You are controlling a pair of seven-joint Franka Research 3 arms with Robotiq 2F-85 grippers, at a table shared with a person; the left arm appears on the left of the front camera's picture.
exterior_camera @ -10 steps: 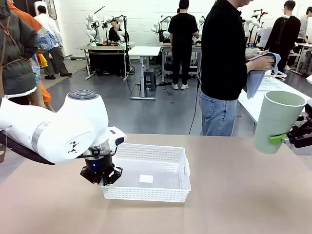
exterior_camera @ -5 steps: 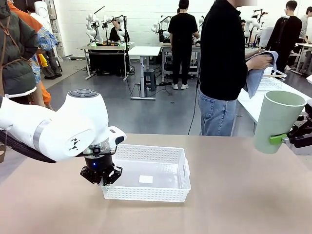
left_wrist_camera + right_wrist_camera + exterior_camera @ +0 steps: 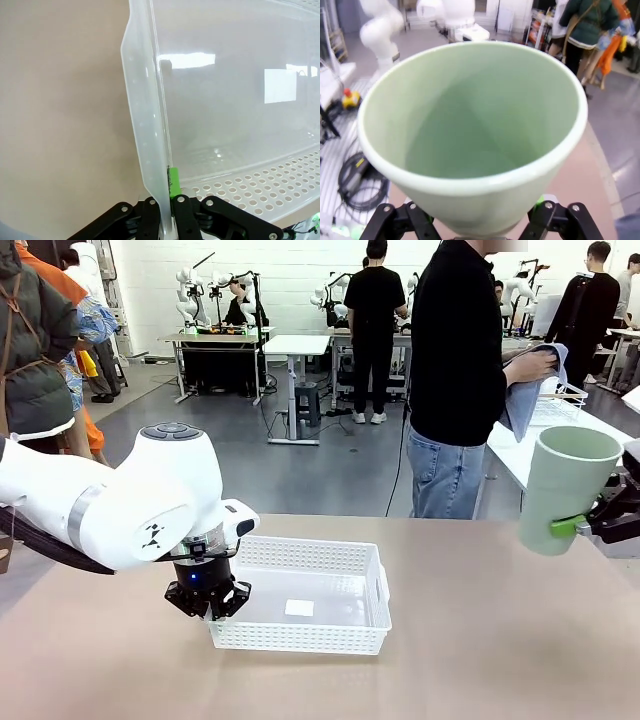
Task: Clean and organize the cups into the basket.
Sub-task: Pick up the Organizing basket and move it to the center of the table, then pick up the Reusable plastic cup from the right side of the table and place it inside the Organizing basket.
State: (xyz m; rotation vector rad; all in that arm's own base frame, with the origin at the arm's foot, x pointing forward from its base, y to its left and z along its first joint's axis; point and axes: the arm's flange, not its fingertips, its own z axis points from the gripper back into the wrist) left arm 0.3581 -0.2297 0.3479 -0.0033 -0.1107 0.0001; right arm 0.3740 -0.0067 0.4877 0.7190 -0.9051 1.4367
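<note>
1. Check the open room first. The shallow white plastic rectangular basket with lattice sides (image 3: 300, 638) sits left of centre on the tan worktop (image 3: 480, 640). Bare worktop lies to the basket's right and in front of it, up to the near edge.
2. The left fingers (image 3: 210, 604) are clamped together on the basket's left end wall, close to its near corner.
3. The right fingers (image 3: 567, 527) are clamped on the lower body of the tall pale mint green matte cup (image 3: 568, 480). They hold it mouth up and slightly tilted, off the worktop at its right edge and well apart from the basket.
4. Use the left wrist view to confirm the pinch. It shows the thin wall caught between the green pads (image 3: 173, 182), which the front view hides.
5. The right wrist view looks down into the cup's smooth interior, while the front view shows one pad on its outer side.
</note>
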